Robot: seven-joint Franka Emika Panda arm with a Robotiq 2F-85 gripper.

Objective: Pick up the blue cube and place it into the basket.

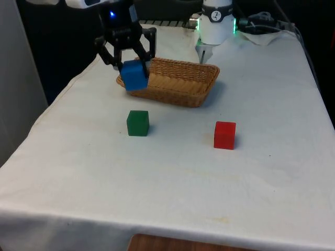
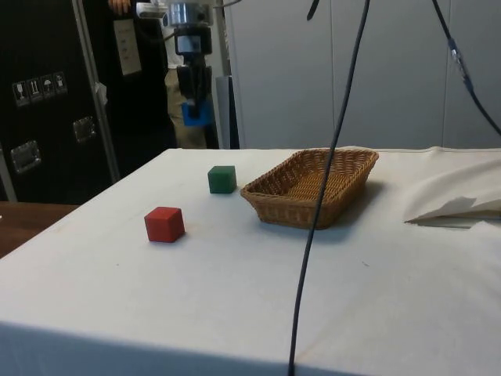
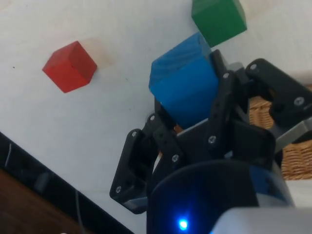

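My gripper (image 1: 134, 69) is shut on the blue cube (image 1: 135, 75) and holds it in the air. In the front view the cube hangs over the left end of the wicker basket (image 1: 178, 83), a little in front of its rim. In the side view the gripper (image 2: 196, 106) carries the blue cube (image 2: 196, 114) high above the cloth, well left of the basket (image 2: 313, 188). In the wrist view the blue cube (image 3: 184, 87) sits tilted between the black fingers (image 3: 220, 105), with a strip of the basket (image 3: 297, 156) beside them.
A green cube (image 1: 137, 123) rests on the cloth in front of the basket, and a red cube (image 1: 224, 135) lies to the front view's right of it. The table's edge (image 1: 63, 94) runs close to the left of the gripper.
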